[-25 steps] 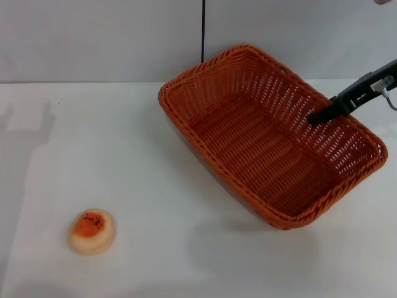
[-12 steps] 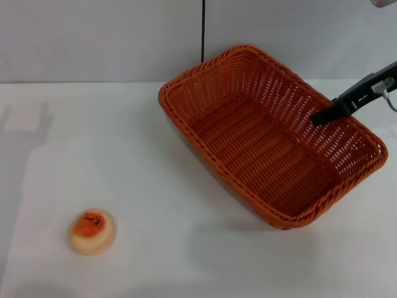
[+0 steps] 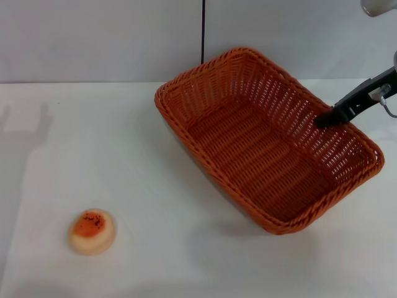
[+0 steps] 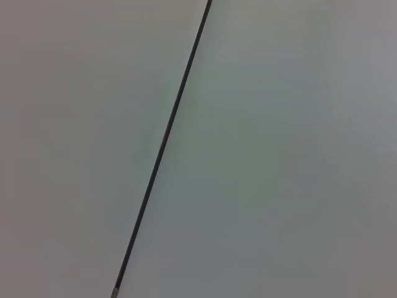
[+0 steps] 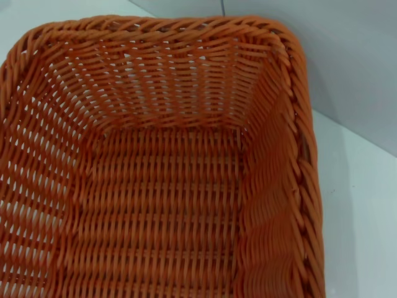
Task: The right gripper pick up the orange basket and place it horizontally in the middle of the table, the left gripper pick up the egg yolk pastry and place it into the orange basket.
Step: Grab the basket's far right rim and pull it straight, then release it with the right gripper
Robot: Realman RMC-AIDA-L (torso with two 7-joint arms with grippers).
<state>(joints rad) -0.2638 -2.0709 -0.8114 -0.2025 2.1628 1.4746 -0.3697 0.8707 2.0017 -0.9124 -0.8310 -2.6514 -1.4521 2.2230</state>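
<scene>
right gripper, jaws clamped on the far-right rim of the tilted basket: carry it level toward the counter centre, turning it horizontal.

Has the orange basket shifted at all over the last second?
Yes. The orange basket has swung slightly: its far left corner sits a little farther left of the wall's dark seam, and its right corner has shifted slightly toward the front. The egg yolk pastry has not moved.

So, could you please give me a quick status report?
Right end effector at the orange basket's right rim. Basket askew on the table, empty. Egg yolk pastry untouched, front left. Left end effector unseen.
</scene>
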